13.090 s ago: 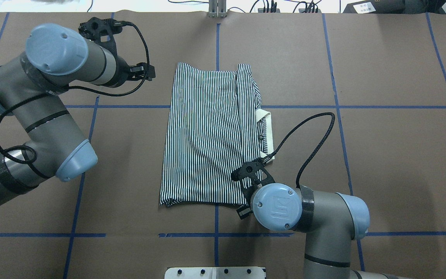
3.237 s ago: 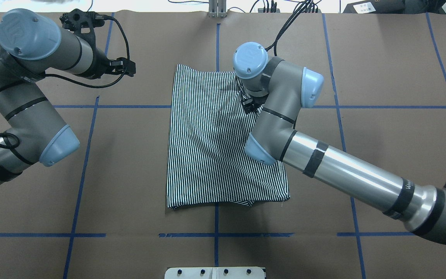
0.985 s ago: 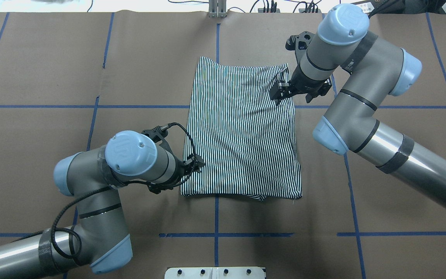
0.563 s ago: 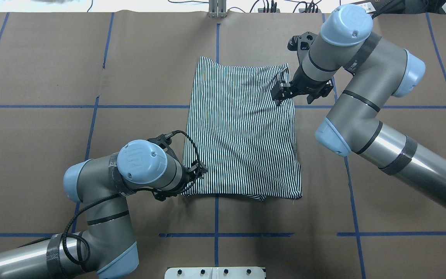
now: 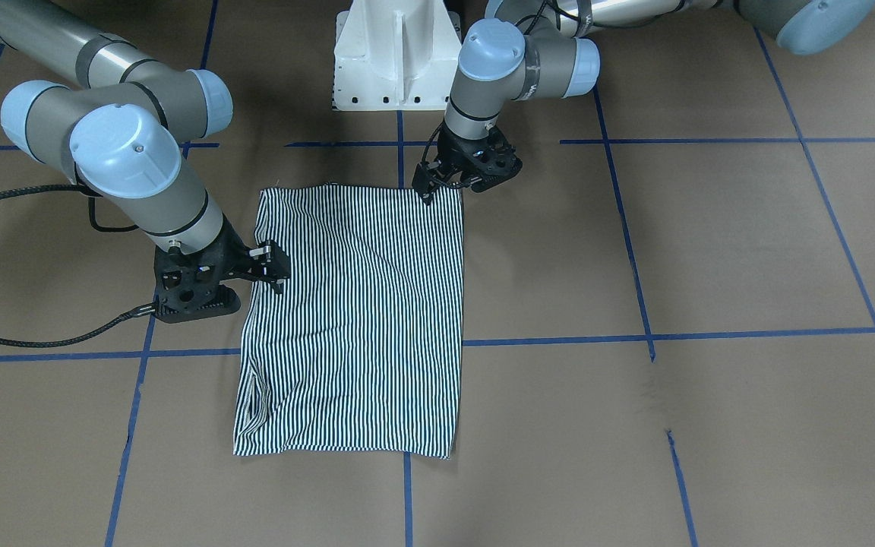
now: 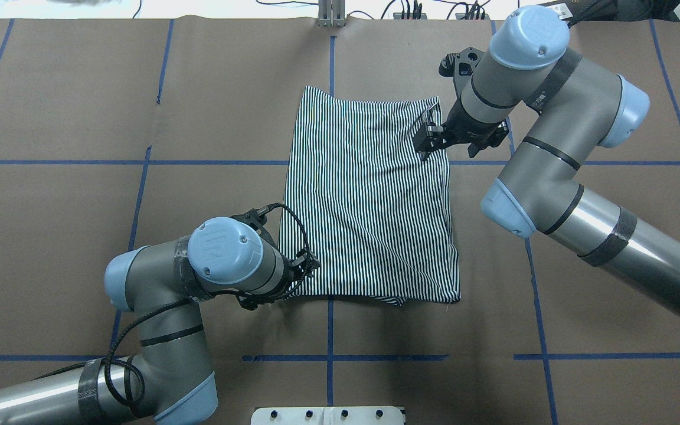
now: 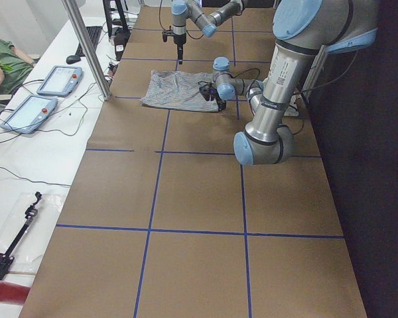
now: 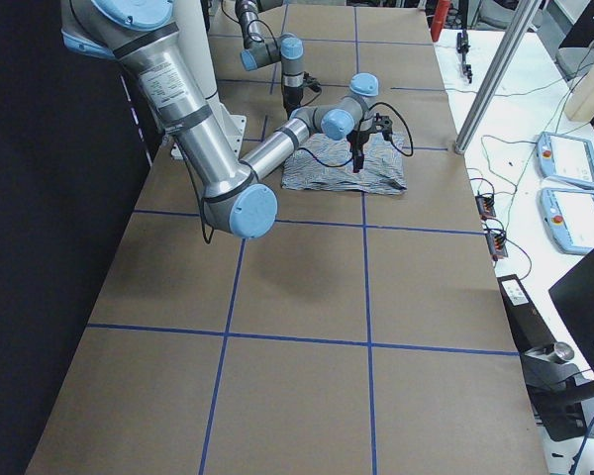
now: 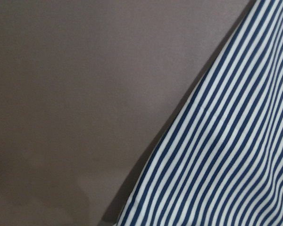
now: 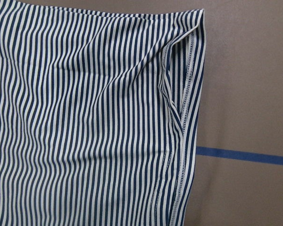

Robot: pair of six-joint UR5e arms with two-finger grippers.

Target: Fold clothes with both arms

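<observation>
The striped shirt (image 6: 369, 200) lies folded into a flat rectangle in the middle of the table (image 6: 51, 106), with no collar showing. It also fills the right wrist view (image 10: 85, 117) and one side of the left wrist view (image 9: 226, 155). My left gripper (image 6: 309, 267) sits low at the shirt's near-left corner and looks open, with nothing in it; from the front it (image 5: 426, 191) is right at that corner. At the shirt's right edge near the far corner, my right gripper (image 6: 424, 143) hovers open over a hemmed fold (image 10: 184, 117); from the front it (image 5: 276, 267) holds nothing.
Blue tape lines (image 6: 328, 357) grid the brown table. The white pedestal (image 5: 396, 45) stands at the robot's edge. A metal post (image 7: 86, 46), two tablets (image 7: 60, 79), cables and a seated person (image 7: 0, 66) are along the operators' side.
The left arm swung from the far left down to the shirt's near-left corner and slid closer in the last second. The right arm folded the shirt's right side over, covering the collar; it now holds still.
</observation>
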